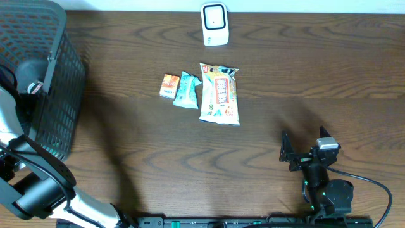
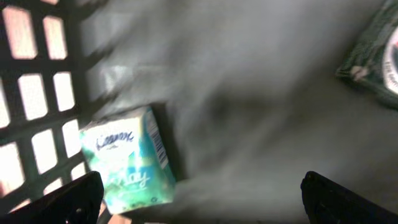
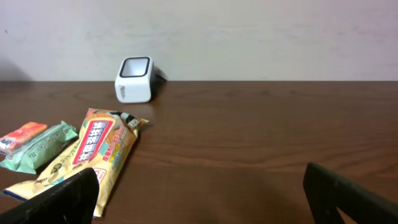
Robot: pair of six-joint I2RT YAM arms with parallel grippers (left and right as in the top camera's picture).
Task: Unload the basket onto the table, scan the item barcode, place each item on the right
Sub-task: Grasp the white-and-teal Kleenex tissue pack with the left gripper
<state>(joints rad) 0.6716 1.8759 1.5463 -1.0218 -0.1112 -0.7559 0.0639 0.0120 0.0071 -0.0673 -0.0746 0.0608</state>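
Your left gripper (image 2: 202,199) hangs spread, empty, inside the black mesh basket (image 1: 63,101) above a teal tissue pack (image 2: 127,158), likely lining up a pick; your right gripper (image 3: 199,193) idles open.

Dark wood-grain table (image 1: 316,69), glossy plastic snack bag (image 1: 219,93), black mesh basket (image 1: 60,95).

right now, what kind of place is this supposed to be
Probably a mock shop checkout, set up on a wooden table: a white barcode scanner at the far edge, a snack bag with smaller packets beside it, and a dark mesh shopping basket.
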